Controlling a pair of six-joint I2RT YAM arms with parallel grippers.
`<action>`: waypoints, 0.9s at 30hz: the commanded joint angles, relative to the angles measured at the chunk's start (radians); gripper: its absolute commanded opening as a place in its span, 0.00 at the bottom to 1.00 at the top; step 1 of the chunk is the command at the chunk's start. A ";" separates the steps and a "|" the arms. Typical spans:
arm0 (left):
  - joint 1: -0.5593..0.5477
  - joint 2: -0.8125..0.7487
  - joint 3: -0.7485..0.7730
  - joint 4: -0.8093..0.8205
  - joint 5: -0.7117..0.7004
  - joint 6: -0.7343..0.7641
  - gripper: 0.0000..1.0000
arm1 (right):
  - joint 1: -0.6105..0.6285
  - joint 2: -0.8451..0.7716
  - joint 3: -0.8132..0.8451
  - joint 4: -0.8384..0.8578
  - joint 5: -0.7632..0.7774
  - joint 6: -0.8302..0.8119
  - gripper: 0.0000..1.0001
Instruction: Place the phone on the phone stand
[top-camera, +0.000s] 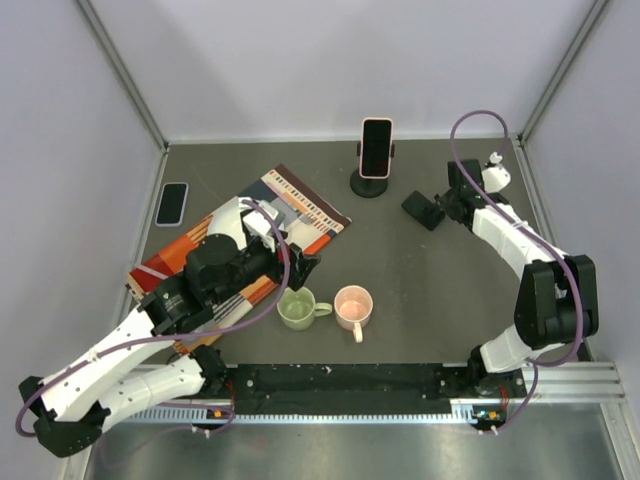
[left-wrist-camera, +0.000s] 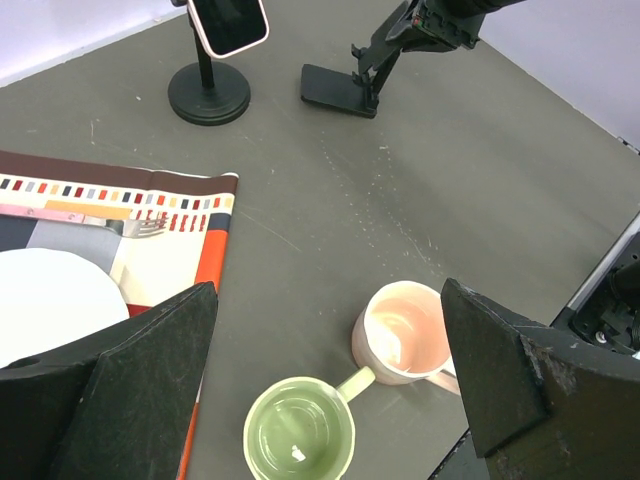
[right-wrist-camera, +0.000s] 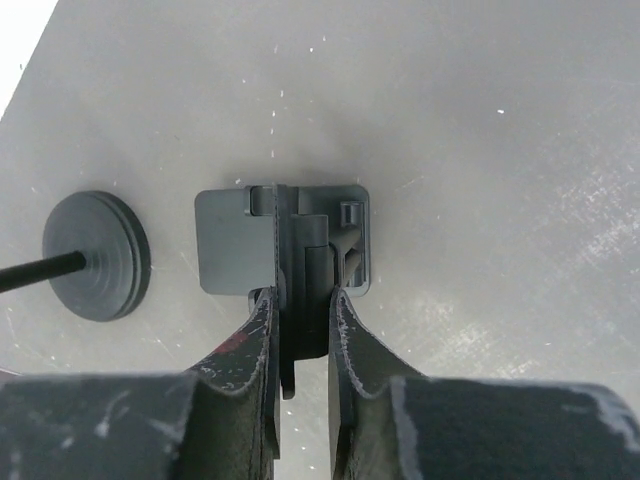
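Clamping the upright leaf of the black folding stand (right-wrist-camera: 285, 235), the right fingers (right-wrist-camera: 258, 345) are pressed together on it, and its base plate lies flat on the worktop (right-wrist-camera: 480, 150) directly ahead of the fingertips. To the left of those fingers, near but not touching, sits the round foot of the pole stand (right-wrist-camera: 97, 255), which already carries a pink-cased phone (top-camera: 376, 146). The left fingers (left-wrist-camera: 150, 375) stand wide apart and grip nothing. A green mug (left-wrist-camera: 300, 435) and a pink mug (left-wrist-camera: 402, 335) sit on the worktop below the gap between them, and the striped placemat (left-wrist-camera: 170, 260) is off to their left. The loose phone (top-camera: 171, 203) lies flat on the worktop, well apart from both sets of fingers, past the far-left side of the placemat. The step in hand appears to be setting up the folding stand; the loose phone is not yet picked up. The next move probably calls for releasing the stand once it sits steady, then taking the loose phone by its long edges and lowering it onto the stand's ledge without tipping the stand.
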 joint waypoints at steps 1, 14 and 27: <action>-0.003 -0.034 0.029 0.019 -0.015 -0.005 0.99 | -0.008 -0.020 0.055 0.013 -0.039 -0.320 0.00; -0.003 0.012 0.026 0.055 0.069 -0.011 0.97 | 0.041 0.023 0.316 -0.323 -0.777 -1.468 0.04; -0.003 -0.008 0.017 0.043 0.060 -0.021 0.97 | 0.066 0.106 0.354 -0.608 -0.963 -1.924 0.00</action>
